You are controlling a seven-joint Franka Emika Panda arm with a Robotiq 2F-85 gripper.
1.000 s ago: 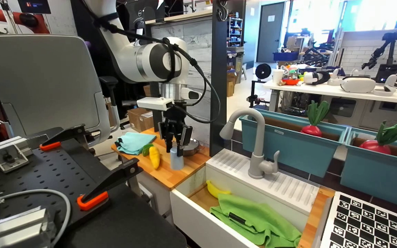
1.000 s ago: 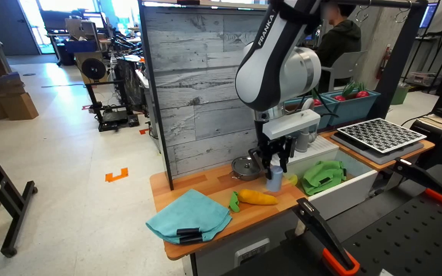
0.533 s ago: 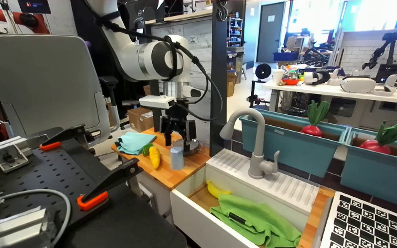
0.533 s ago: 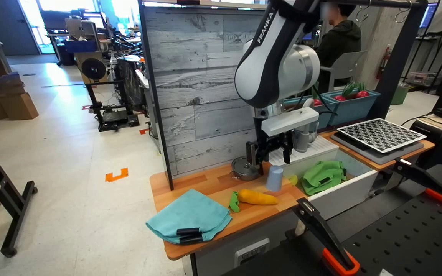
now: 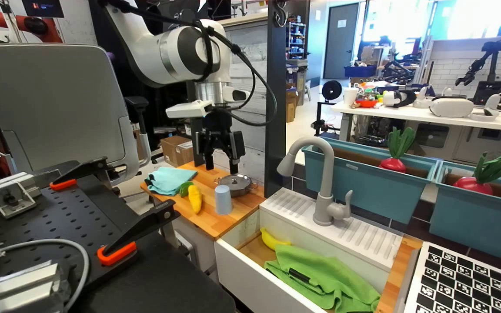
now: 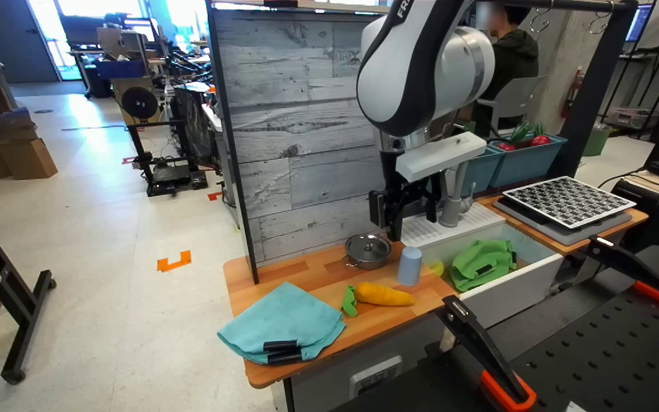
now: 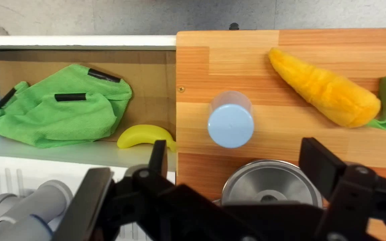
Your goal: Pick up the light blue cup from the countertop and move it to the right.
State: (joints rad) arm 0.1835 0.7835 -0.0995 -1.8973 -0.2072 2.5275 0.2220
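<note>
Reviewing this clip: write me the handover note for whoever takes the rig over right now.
End effector: open, empty, raised clear of the light blue cup.
Job's things: the cup stands closed end up on the wooden countertop, near the sink, with the lidded metal pot close by.
Done: a second ago the fingers were down at the cup; they have since lifted away, leaving it in the same spot.
Left: no carry shows, so I can't tell whether the move right is finished. If so, probably just back off; if not, regrasp and shift it.
</note>
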